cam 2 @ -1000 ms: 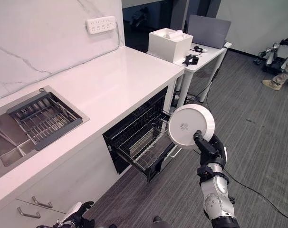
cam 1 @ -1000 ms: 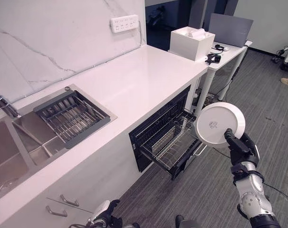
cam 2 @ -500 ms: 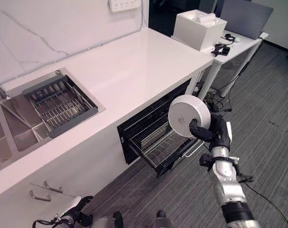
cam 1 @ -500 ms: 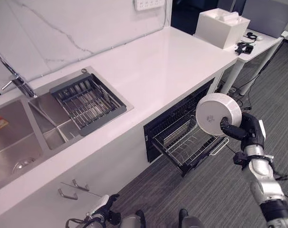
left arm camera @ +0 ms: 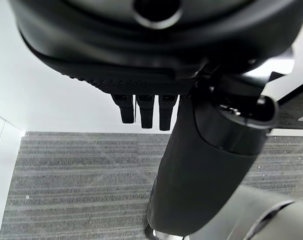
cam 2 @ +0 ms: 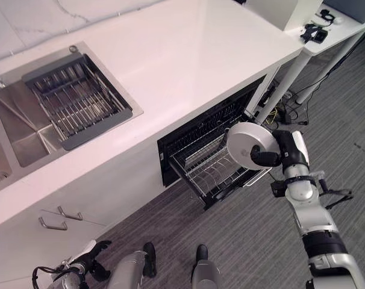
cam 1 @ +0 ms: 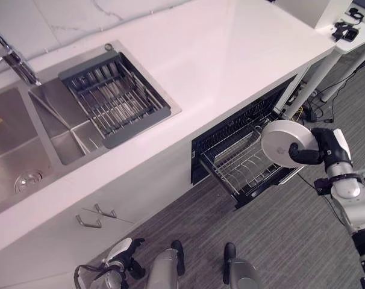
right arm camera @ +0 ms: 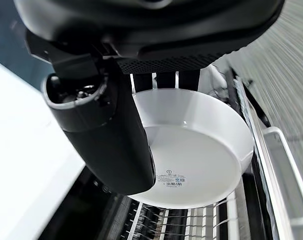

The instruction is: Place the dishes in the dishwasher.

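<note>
A round white dish (cam 1: 280, 142) is held on edge, its underside facing me, with my right hand (cam 1: 324, 147) shut on its rim. The right wrist view has the thumb (right arm camera: 107, 131) across the dish (right arm camera: 201, 150) and the fingers behind it. The dish hangs just above the outer right corner of the dishwasher's pulled-out wire rack (cam 1: 238, 170), which sticks out of the dark dishwasher opening (cam 2: 203, 129) under the counter. My left hand (cam 1: 120, 253) hangs low by the floor at the lower left, fingers (left arm camera: 144, 109) relaxed and holding nothing.
The white counter (cam 1: 224, 48) runs above the dishwasher. A steel sink (cam 1: 26, 150) with a faucet (cam 1: 12, 59) and a dark drying rack (cam 1: 113, 99) lies to the left. A white side table (cam 2: 327, 30) stands at the right. Grey carpet (cam 2: 243, 241) lies in front.
The camera has tipped downward, shifting the whole scene. My right hand has brought the dish lower and closer to the pulled-out rack. The left hand stays low.
</note>
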{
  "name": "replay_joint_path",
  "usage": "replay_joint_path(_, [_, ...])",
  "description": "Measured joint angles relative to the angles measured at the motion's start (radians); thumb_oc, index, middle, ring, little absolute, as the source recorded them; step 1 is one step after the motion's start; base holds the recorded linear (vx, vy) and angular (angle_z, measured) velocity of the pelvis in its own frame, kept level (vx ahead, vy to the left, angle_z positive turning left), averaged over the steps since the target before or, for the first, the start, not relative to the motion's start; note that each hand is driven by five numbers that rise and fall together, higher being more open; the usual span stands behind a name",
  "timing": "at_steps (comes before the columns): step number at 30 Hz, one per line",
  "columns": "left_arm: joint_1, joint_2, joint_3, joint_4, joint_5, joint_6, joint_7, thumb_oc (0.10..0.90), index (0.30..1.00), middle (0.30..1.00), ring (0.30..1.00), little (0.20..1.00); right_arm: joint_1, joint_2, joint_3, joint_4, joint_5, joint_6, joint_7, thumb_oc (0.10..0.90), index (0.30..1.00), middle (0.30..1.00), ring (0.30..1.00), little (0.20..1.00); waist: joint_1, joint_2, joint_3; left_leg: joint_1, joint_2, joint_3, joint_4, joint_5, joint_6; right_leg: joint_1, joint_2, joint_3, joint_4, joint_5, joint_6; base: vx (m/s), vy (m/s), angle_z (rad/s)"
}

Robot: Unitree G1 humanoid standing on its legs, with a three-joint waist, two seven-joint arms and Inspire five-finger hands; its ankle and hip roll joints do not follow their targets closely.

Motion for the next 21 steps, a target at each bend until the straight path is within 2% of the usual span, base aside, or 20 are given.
replay_joint_path(4, [-0.082,0.018,-0.005,0.000,-0.001,0.000,0.001,0.800,0.900,0.900,0.900,0.900,-0.125,-0.012,0.110,0.090,-0.127,-0.021,0.001,0.400,0.300,0.300,0.300,0.300,0.022,-0.012,0.051,-0.054,0.001,-0.013,0.021,0.005,0.010,-0.030,0.001,-0.010,-0.004,0.015,-0.006,-0.07,-0.054,0.10])
replay_joint_path(5, [-0.100,0.023,-0.005,-0.002,-0.001,-0.001,0.001,0.800,0.900,0.900,0.900,0.900,-0.139,-0.011,0.136,0.107,-0.153,-0.024,-0.003,0.400,0.300,0.300,0.300,0.300,0.038,-0.012,0.063,-0.062,0.001,-0.018,0.021,0.009,0.014,-0.029,0.006,-0.020,-0.005,0.022,-0.005,-0.05,-0.071,0.15])
replay_joint_path(6, [-0.110,0.031,-0.006,-0.005,-0.001,-0.003,0.001,0.800,0.900,0.900,0.900,0.900,-0.151,-0.011,0.157,0.122,-0.157,-0.028,-0.003,0.400,0.300,0.300,0.300,0.300,0.042,-0.014,0.068,-0.070,0.001,-0.022,0.021,0.011,0.015,-0.030,0.006,-0.026,-0.010,0.027,-0.002,-0.03,-0.042,0.22])
replay_joint_path(7, [-0.136,0.055,-0.012,-0.008,-0.001,-0.008,0.002,0.800,0.900,0.900,0.900,0.900,-0.185,-0.014,0.223,0.157,-0.187,-0.039,-0.005,0.400,0.300,0.300,0.300,0.300,0.046,-0.016,0.087,-0.083,0.000,-0.036,0.031,0.013,0.013,-0.029,0.011,-0.034,-0.023,0.036,-0.004,-0.03,-0.033,0.17])
replay_joint_path(8, [-0.136,0.055,-0.012,-0.008,-0.001,-0.008,0.002,0.800,0.900,0.900,0.900,0.900,-0.185,-0.014,0.223,0.157,-0.187,-0.039,-0.005,0.400,0.300,0.300,0.300,0.300,0.046,-0.016,0.087,-0.083,0.000,-0.036,0.031,0.013,0.013,-0.029,0.011,-0.034,-0.023,0.036,-0.004,-0.02,-0.019,0.16])
replay_joint_path(9, [-0.149,0.068,-0.014,-0.010,-0.001,-0.008,0.002,0.800,0.900,0.900,0.900,0.900,-0.191,-0.014,0.254,0.163,-0.215,-0.053,-0.006,0.400,0.300,0.300,0.300,0.300,0.065,-0.015,0.104,-0.088,-0.001,-0.041,0.036,0.013,0.013,-0.027,0.013,-0.039,-0.028,0.041,-0.004,-0.03,-0.019,0.06])
replay_joint_path(17, [-0.162,0.092,-0.020,-0.003,-0.002,-0.009,0.004,0.800,0.900,0.900,0.900,0.900,-0.263,-0.031,0.379,0.171,-0.373,-0.118,-0.020,0.400,0.300,0.300,0.300,0.300,0.091,-0.014,0.121,-0.115,-0.012,-0.056,0.054,0.007,0.025,-0.027,0.006,-0.058,-0.039,0.046,-0.006,-0.04,-0.025,0.08])
replay_joint_path(21, [-0.182,0.110,-0.042,0.000,-0.042,-0.010,0.026,0.800,0.900,0.900,0.900,0.900,-0.397,-0.042,0.499,0.222,-0.451,-0.150,-0.034,0.400,0.300,0.300,0.300,0.300,0.098,-0.017,0.144,-0.129,-0.012,-0.065,0.055,0.009,0.025,-0.031,0.008,-0.068,-0.047,0.049,-0.007,-0.04,-0.069,0.06])
